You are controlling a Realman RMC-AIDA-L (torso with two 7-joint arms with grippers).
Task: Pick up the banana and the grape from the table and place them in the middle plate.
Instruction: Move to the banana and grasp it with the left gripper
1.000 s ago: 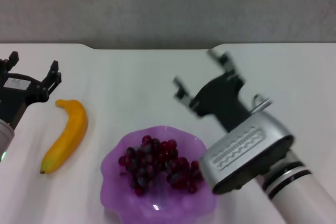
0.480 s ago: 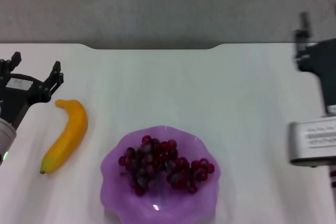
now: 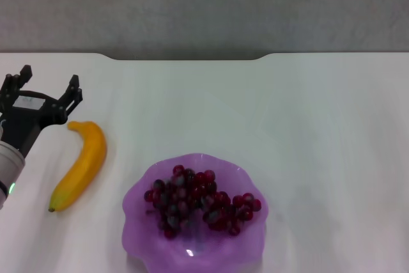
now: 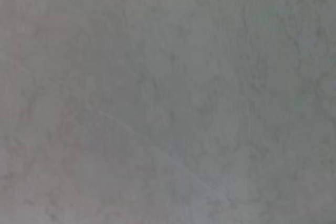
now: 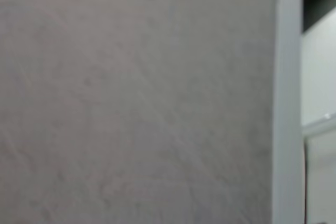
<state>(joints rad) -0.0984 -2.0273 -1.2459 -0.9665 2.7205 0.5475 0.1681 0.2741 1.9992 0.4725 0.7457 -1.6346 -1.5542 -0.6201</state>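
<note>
Resting in the middle plate (image 3: 137,234), at the table's (image 3: 307,119) near edge, the grape (image 3: 198,206) is recorded. The banana (image 3: 81,164) is laid on the table to its left. The left gripper (image 3: 50,87) is held spread, empty, just beyond the banana's far tip.

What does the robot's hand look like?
Only the left gripper shows, at the table's left edge. It is black, with two pronged fingers, a small white label on its body, and a silver-white wrist section behind. The right arm is out of sight.
</note>
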